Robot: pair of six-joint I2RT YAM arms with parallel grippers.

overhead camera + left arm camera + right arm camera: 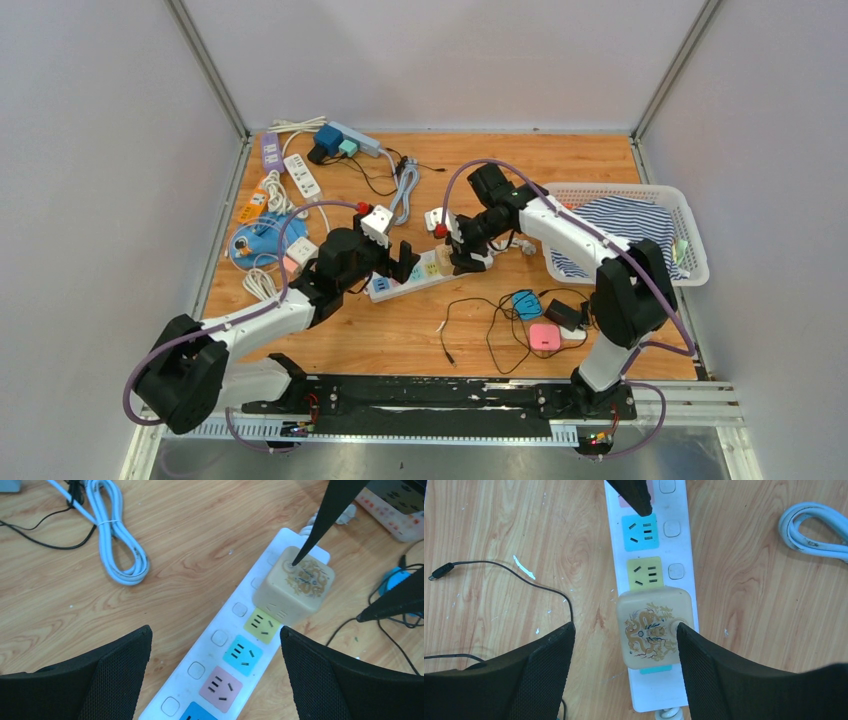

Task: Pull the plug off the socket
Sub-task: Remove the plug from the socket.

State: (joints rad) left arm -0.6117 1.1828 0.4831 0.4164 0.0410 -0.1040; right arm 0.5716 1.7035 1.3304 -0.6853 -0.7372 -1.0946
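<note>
Plug (651,630), a beige block printed with a gold dragon, is seated in the end socket of the white power strip (684,550), which lies aslant near the middle of the wooden table (499,530). The right gripper (624,635) hangs over it with its jaws apart. One finger overlaps the plug's edge on the switch side, and the other stands clear of the opposite edge with bare wood showing between, so nothing is clamped. Yellow, blue and pink sockets next along the strip are free. The left gripper (215,640) is spread wide open above that free stretch of the strip, holding nothing, one finger on each side. A coiled white cable (120,545) lies well apart on the table.
</note>
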